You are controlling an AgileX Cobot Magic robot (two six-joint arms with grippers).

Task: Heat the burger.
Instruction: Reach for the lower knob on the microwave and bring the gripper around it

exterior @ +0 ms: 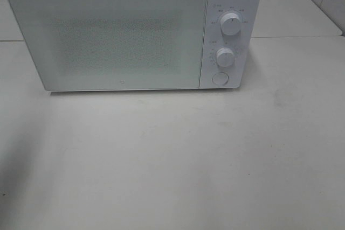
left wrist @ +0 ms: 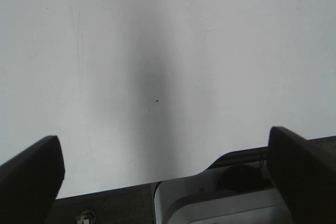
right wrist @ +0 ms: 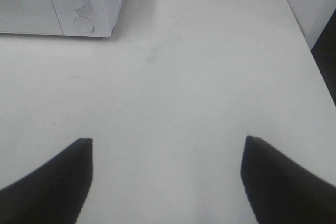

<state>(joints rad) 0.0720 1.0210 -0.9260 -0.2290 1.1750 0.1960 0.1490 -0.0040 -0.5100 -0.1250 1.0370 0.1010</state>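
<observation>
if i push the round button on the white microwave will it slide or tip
Tipping seems unlikely: the white boxy microwave is wide, low and flat on the smooth white table. The round white button sits near its base, so a push would more likely slide it. Its bulk suggests it probably stays put.

surface: white table point(exterior: 172, 160) | on it: white microwave point(exterior: 108, 36), door apparently shut

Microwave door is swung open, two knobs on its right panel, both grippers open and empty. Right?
No: the microwave door is shut, flush with the front, as the exterior high view shows. The rest stands: upper knob and lower knob on its right panel, left gripper and right gripper open and empty.
</observation>
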